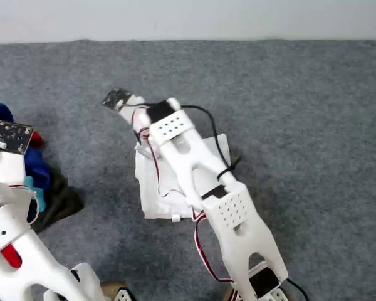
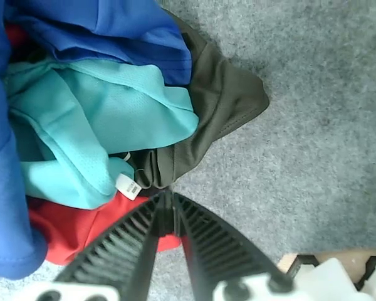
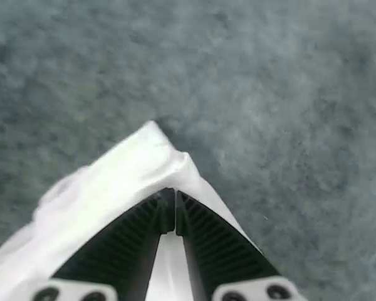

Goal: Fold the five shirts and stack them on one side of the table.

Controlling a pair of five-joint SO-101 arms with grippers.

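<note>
The table wears a nubby grey cover [image 1: 313, 113], like short carpet, and on it the white shirt [image 1: 151, 194] lies as a rough, partly folded rectangle under the right arm, near the middle. The right gripper [image 3: 168, 204] has its ribbed black fingers [image 3: 203, 251] pressed together at the tips on a raised peak of that smooth white cloth; from where I stand it looks pinched, though the cloth between the tips is hard to make out. Over at the left edge the other four sit in a soft, crumpled heap: a slick blue shirt [image 2: 113, 31], a fine-meshed teal shirt [image 2: 100, 119] with a small white tag [image 2: 130, 186], a dark olive shirt [image 2: 225, 100] whose corner points out onto the cover, and a red shirt [image 2: 69, 229] underneath. The left gripper [image 2: 167, 204] hangs just over the heap's near edge, fingers closed tight with nothing I can see between them. Bare grey cover stretches wide beyond the white shirt and all along the right side, and a narrower strip separates the white shirt from the heap.
</note>
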